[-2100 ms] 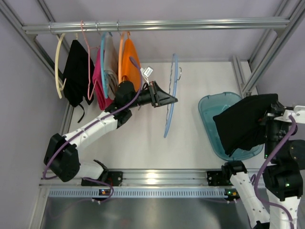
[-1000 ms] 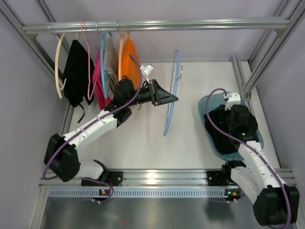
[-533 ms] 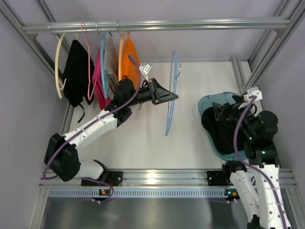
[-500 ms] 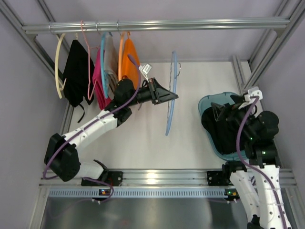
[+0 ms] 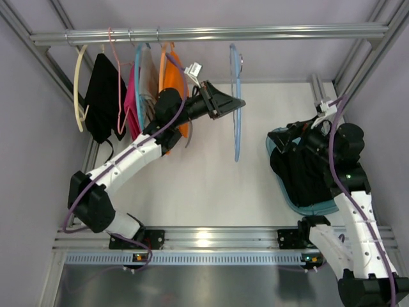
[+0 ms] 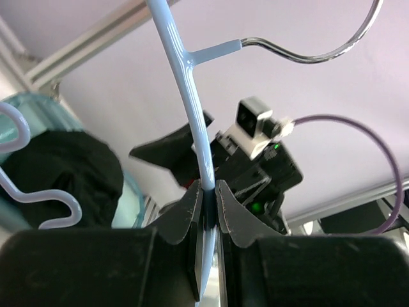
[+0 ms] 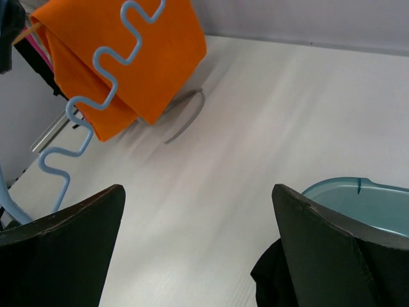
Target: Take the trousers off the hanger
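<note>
My left gripper (image 5: pixel 238 102) (image 6: pixel 209 192) is shut on the bare light blue hanger (image 5: pixel 236 96) (image 6: pixel 192 115), held upright with its metal hook (image 6: pixel 319 54) close to the rail (image 5: pixel 211 33). The black trousers (image 5: pixel 305 178) (image 6: pixel 64 173) (image 7: pixel 275 281) lie bunched in the teal basin (image 5: pixel 329 208) (image 7: pixel 358 195). Just above their far end my right gripper (image 5: pixel 295 133) (image 7: pixel 198 249) stands open with nothing between its fingers. On the rail hang orange trousers (image 5: pixel 176 80) (image 7: pixel 134 51) and another black pair (image 5: pixel 102 96).
Pink (image 5: pixel 133 112) and beige (image 5: pixel 148 77) garments hang between the black and orange ones. The wavy blue hanger (image 7: pixel 96 102) I hold is to the right of the orange cloth. Metal frame posts (image 5: pixel 358 77) stand at both sides, and the basin sits at the right edge of the white table (image 5: pixel 198 185).
My right gripper has opened, left the black trousers in the basin and drawn back above them. My left arm has raised the blue hanger towards the rail.
</note>
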### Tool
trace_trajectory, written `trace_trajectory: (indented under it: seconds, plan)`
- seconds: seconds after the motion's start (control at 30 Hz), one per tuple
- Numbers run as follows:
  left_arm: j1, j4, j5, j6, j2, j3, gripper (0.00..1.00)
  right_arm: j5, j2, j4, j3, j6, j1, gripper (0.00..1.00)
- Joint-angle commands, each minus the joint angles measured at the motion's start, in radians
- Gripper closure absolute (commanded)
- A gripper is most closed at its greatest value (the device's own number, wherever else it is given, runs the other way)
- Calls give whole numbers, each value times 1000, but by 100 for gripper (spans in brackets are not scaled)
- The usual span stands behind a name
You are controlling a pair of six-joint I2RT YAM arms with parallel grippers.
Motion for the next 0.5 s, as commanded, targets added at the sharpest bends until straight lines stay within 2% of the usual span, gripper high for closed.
trace_trajectory:
  seconds: [0.0,0.3,0.47]
  plan:
    - [5,54,-50,-29,15,146,100,-13,0,60,80,20,12,1]
    - [5,-79,-130,-32,112,342,100,-28,-7,107,86,72,12,1]
    - [2,-83,-138,-29,126,350,100,-113,25,274,80,218,27,1]
